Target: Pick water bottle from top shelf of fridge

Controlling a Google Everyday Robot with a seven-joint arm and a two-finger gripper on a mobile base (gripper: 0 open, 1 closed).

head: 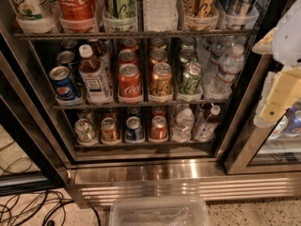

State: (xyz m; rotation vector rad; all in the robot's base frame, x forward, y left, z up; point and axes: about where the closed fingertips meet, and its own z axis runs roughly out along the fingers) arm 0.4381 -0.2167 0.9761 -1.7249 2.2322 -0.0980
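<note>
The fridge (188, 172) stands open in front of me, with its steel base below. The water bottle (160, 7), clear and ribbed, stands on the top shelf (136, 33) at the centre, between a green tall can and a gold tall can in clear tubs. Its cap is cut off by the top edge of the view. My gripper (278, 95), white and cream, hangs at the right edge, outside the fridge opening. It is to the right of and below the bottle, level with the middle rack, and holds nothing that I can see.
The middle rack holds short cans, an amber tea bottle (94, 76) and small clear bottles (226, 69). The bottom rack holds more cans and small bottles. A glass door (263, 147) is behind the gripper. A clear plastic bin (160, 212) and cables (28, 206) lie on the floor.
</note>
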